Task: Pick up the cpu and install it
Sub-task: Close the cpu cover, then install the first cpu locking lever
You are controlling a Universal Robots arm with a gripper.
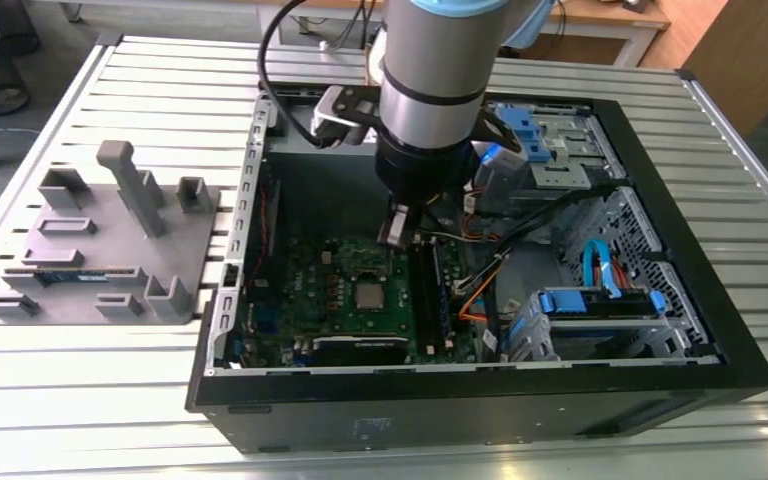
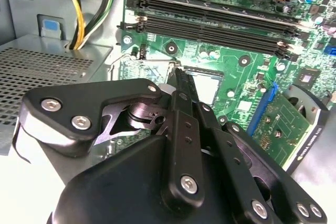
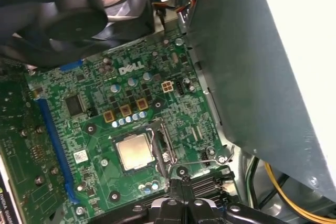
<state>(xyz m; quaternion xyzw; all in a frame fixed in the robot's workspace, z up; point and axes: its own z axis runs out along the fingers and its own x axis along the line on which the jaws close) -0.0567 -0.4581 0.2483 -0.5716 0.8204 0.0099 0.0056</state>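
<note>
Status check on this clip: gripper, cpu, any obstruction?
Black gripper jaws shut, empty, above the green motherboard. Small square silvery cpu seated in its socket, silver metal frame open beside it. Nothing lying on the chip.

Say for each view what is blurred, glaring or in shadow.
Exterior view: even room light, the case interior darker, the cpu a dull grey square. Second wrist view: the gripper body looms soft and near, the board behind it sharper. First wrist view: the fan is dark and blurred, the white wall washed out.
</note>
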